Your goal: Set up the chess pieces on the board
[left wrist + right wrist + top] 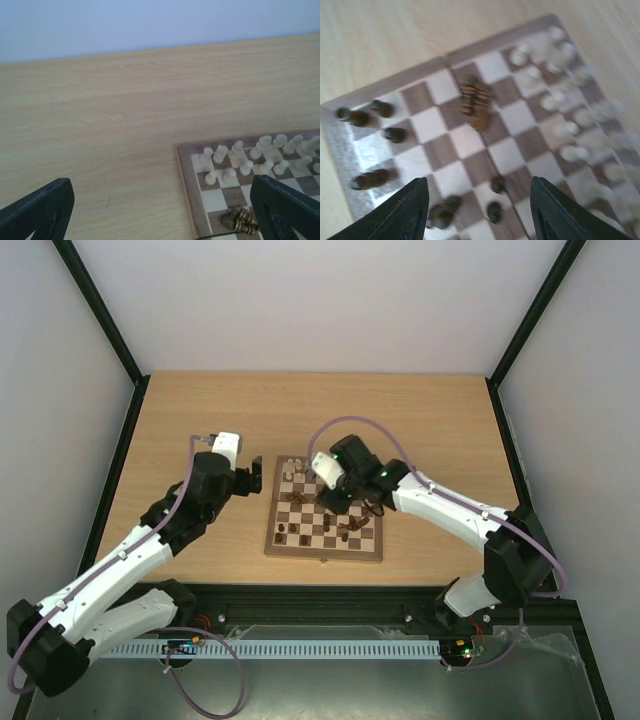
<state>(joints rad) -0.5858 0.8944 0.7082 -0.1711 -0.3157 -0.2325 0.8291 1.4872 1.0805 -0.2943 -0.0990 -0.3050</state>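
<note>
The board (372, 550) lies mid-table. Cream pieces (293, 469) stand along its far rows. Dark pieces (349, 530) are scattered over the near half, some upright, some lying. My left gripper (254, 479) hovers open and empty just left of the board's far-left corner. In its wrist view (160, 220) the board's corner (186, 165), two rows of cream pieces (245, 156) and a few fallen dark pieces (240, 220) show. My right gripper (335, 500) is open and empty above the board's middle. In its wrist view (480, 215) dark pieces (495, 197) sit between the fingers, fallen dark ones (475, 102) lie further off, and cream pieces (555, 100) stand at the right, blurred.
Bare wooden tabletop (420, 420) surrounds the board. Black frame rails (120, 470) and white walls close in the left, right and back sides. The arm bases and a cable tray (320, 648) run along the near edge.
</note>
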